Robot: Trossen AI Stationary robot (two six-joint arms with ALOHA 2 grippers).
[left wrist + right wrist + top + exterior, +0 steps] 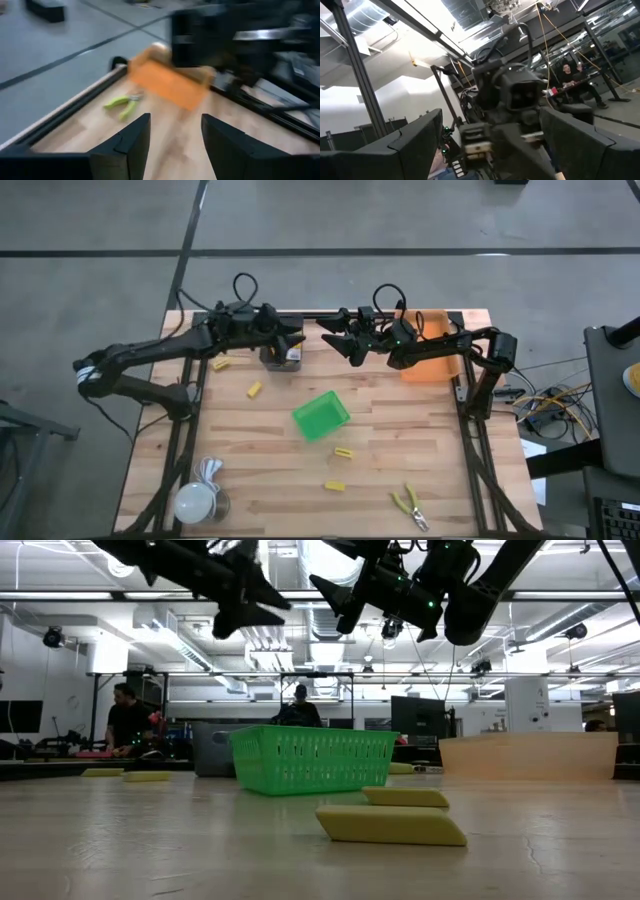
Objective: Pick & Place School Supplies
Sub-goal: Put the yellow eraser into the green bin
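Observation:
Both grippers hang high over the table's far middle, tips facing each other a short gap apart, touching nothing. My left gripper (296, 335) (175, 140) is open above the grey bin (280, 356). My right gripper (330, 337) (490, 145) is open too, just right of it. Small yellow blocks lie flat on the table: two at the far left (254, 390) (220, 364) and two toward the near edge (343, 451) (334, 485). The yellow-handled pliers (410, 506) (122, 102) lie near the right front corner. No crayon box shows.
A green basket (321, 417) (312, 760) stands mid-table. An orange bin (432, 352) (167, 82) sits at the far right under the right arm. A white round object (196, 501) rests at the near left corner. People sit in the room beyond the table.

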